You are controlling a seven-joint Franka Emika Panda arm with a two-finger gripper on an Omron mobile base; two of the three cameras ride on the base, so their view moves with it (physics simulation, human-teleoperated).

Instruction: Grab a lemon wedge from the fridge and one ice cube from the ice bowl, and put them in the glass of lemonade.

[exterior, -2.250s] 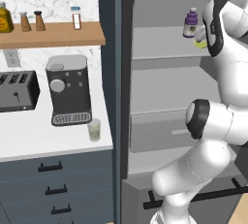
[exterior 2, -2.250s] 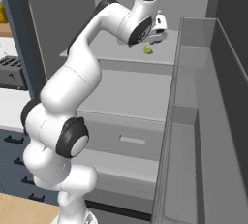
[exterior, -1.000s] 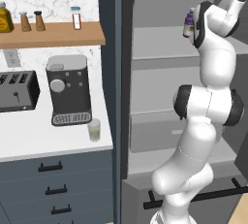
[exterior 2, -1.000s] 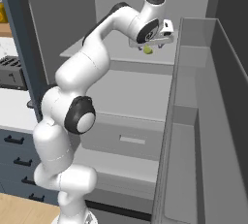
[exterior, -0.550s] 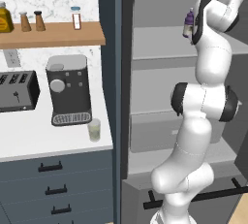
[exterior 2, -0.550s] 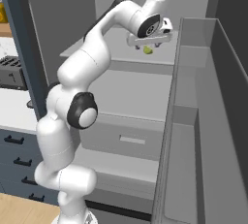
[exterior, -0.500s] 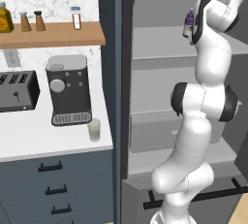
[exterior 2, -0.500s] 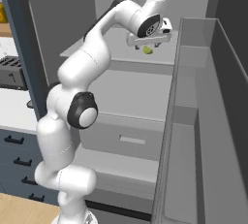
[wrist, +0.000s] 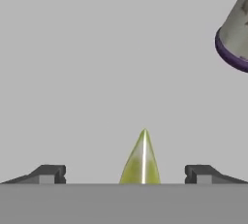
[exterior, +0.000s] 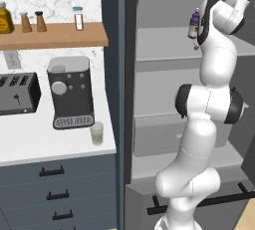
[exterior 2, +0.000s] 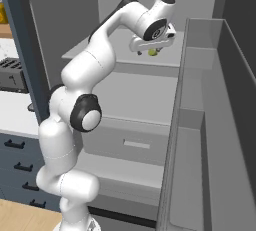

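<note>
1. While the arm reaches high into the open fridge point(exterior 2: 200, 125), its claw point(wrist: 125, 173) hangs spread wide above the upper shelf point(exterior 2: 125, 57).
2. Between the parted fingers point(wrist: 48, 173), ungripped, lies the lemon wedge point(wrist: 140, 162).
3. On the counter stands the glass of lemonade point(exterior: 96, 133).

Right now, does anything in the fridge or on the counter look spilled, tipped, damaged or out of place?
Nothing stands out. The lemon wedge lies on the fridge shelf between the open gripper tips, a purple-based bottle stands upright beside it, and the glass of lemonade stands upright on the counter by the coffee machine.
</note>
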